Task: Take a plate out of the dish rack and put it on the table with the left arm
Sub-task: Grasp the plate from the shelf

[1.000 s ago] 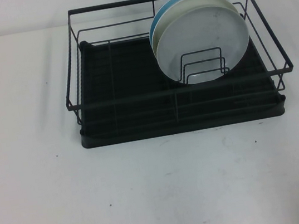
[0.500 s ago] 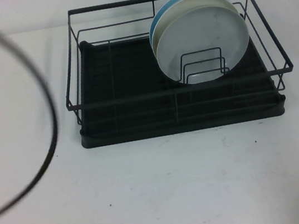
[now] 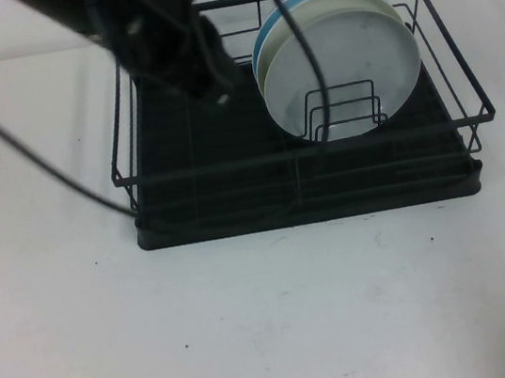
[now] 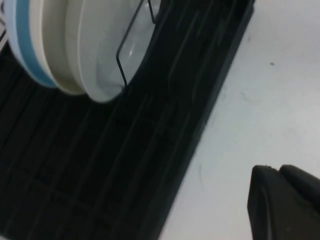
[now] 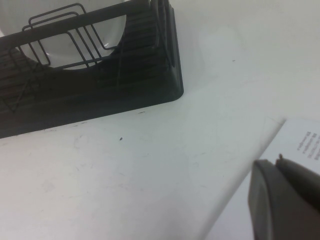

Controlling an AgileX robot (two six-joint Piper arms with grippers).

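Observation:
In the black wire dish rack (image 3: pixel 300 153), three plates stand on edge at the back right. The pale grey-blue plate (image 3: pixel 347 61) is the front one, with a cream plate (image 3: pixel 264 59) and a teal plate (image 3: pixel 268 27) behind it. My left gripper (image 3: pixel 217 90) hangs over the rack's left rear part, to the left of the plates and apart from them, shut and holding nothing. In the left wrist view the plate (image 4: pixel 102 55) stands in the dish rack (image 4: pixel 100 165), with the left gripper (image 4: pixel 278 170) over the white table (image 4: pixel 270 90). My right gripper (image 5: pixel 278 162) is shut and holds nothing.
Black cables (image 3: pixel 30 160) trail from the left arm across the table's left side and over the rack. A printed sheet of paper (image 5: pixel 302 137) lies beside the right gripper. White table (image 3: pixel 281 318) stretches in front of the rack.
The left arm has swung in from the left edge of the high view and now hangs over the rack's left rear part. The plates and rack have not moved.

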